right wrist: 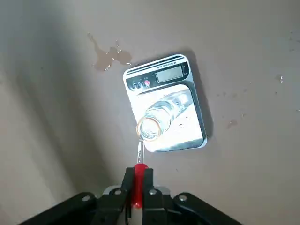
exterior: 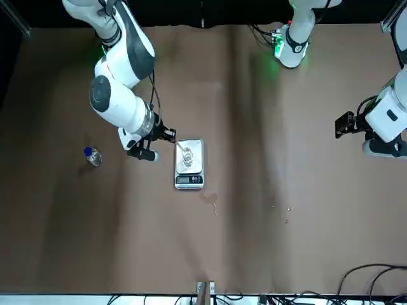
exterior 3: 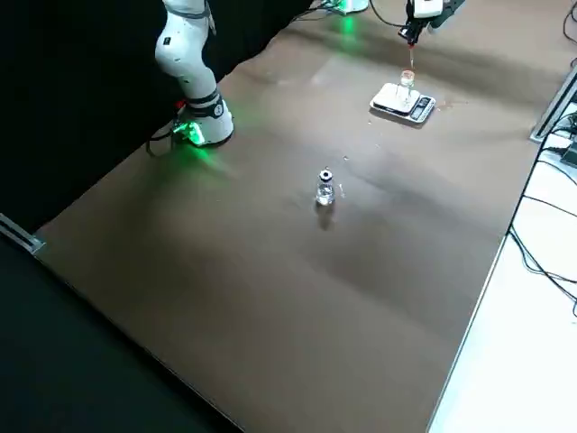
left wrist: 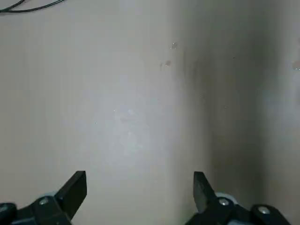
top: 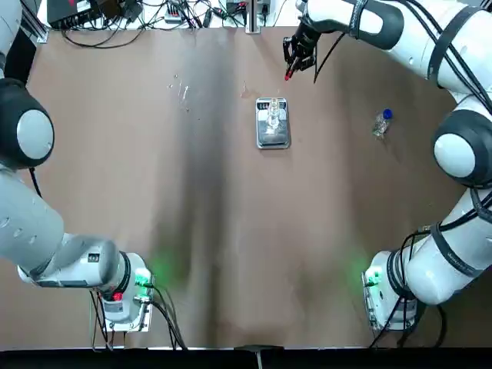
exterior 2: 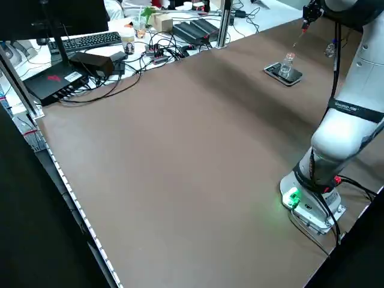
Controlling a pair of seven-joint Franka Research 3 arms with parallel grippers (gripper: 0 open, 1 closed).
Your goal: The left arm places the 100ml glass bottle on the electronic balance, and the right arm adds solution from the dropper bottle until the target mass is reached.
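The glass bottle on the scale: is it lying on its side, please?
No, the glass bottle stands upright on the scale.

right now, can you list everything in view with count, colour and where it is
electronic balance: one, silver-grey, mid-table
glass bottle: one, clear, on the balance
dropper: one, red top, clear tube, at the bottle's mouth
blue-collared bottle: one, clear, right of the balance
liquid spots: several, clear, on the table
table: one, brown, under everything
monitor: one, black, beyond the table
keyboard: one, black, by the monitor
cables: many, black, beyond the table
left gripper: one, black, over table's left, fingers open
right gripper: one, black, beside balance, fingers shut on dropper
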